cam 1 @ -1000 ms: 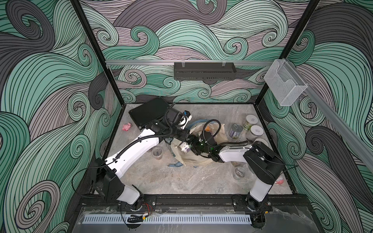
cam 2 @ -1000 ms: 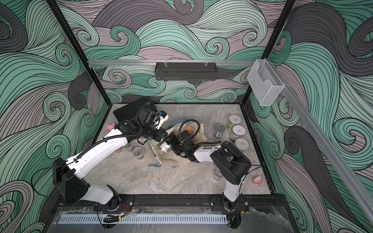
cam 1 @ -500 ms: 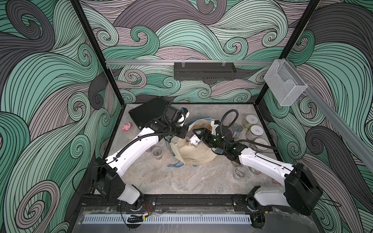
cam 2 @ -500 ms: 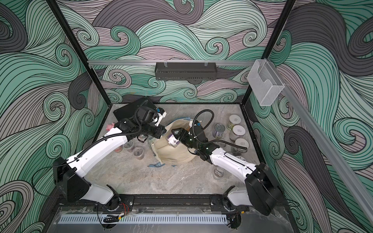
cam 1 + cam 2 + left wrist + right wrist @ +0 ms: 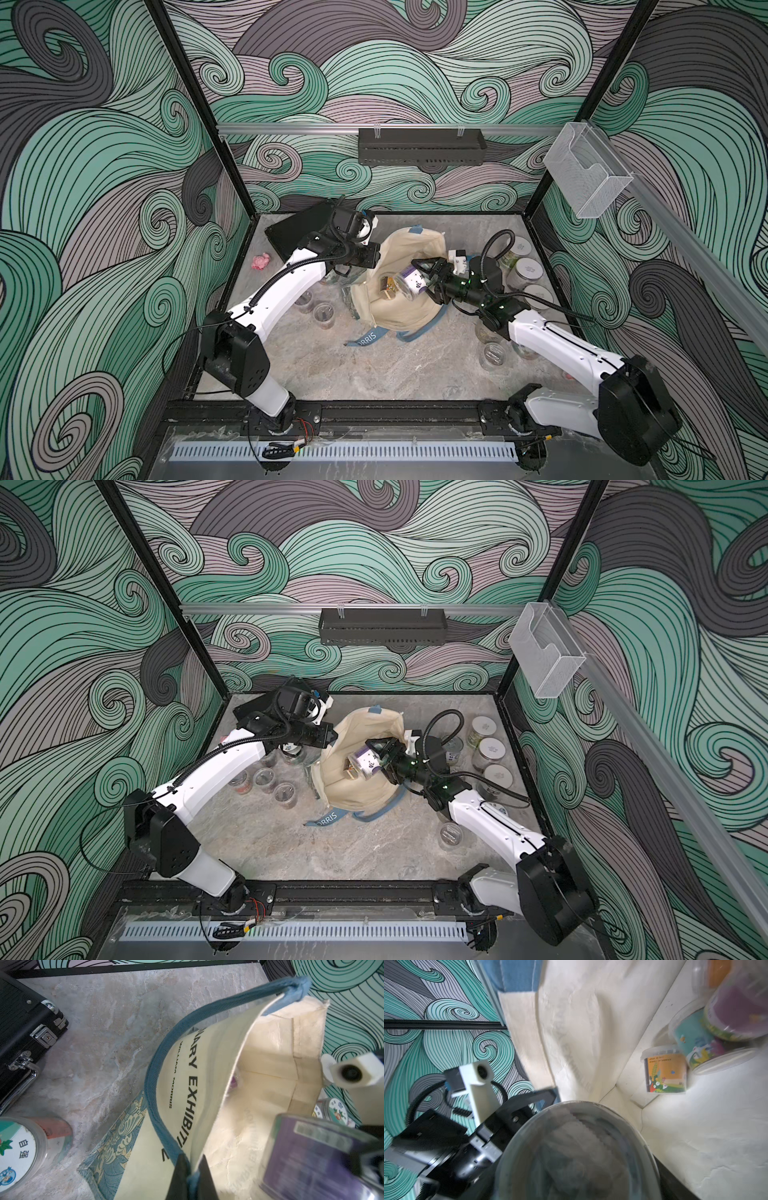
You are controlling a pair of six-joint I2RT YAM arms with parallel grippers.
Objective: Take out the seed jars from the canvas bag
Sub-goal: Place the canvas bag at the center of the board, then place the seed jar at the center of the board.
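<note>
The cream canvas bag (image 5: 399, 316) lies mid-table with its mouth held open. My left gripper (image 5: 192, 1169) is shut on the bag's blue strap (image 5: 158, 1076) at the rim. Over the open mouth, my right gripper (image 5: 415, 282) is shut on a clear seed jar (image 5: 409, 284) with a purple label; the same jar (image 5: 577, 1151) fills the right wrist view. Four more labelled jars lie inside the bag: two orange (image 5: 664, 1072), one teal (image 5: 699, 1043) and one purple (image 5: 737, 1007). Several jars stand on the table left (image 5: 266, 777) and right (image 5: 492, 748) of the bag.
A flat black hard case (image 5: 299, 232) lies at the back left behind my left wrist. A pink lump (image 5: 261, 261) sits by the left wall. A sticker-lidded jar (image 5: 18, 1151) stands close to the bag. Several jars stand under and beside my right forearm.
My right arm has swung its elbow out to the right and drawn the purple-labelled jar up out of the bag. My left gripper has shifted slightly back with the strap.
</note>
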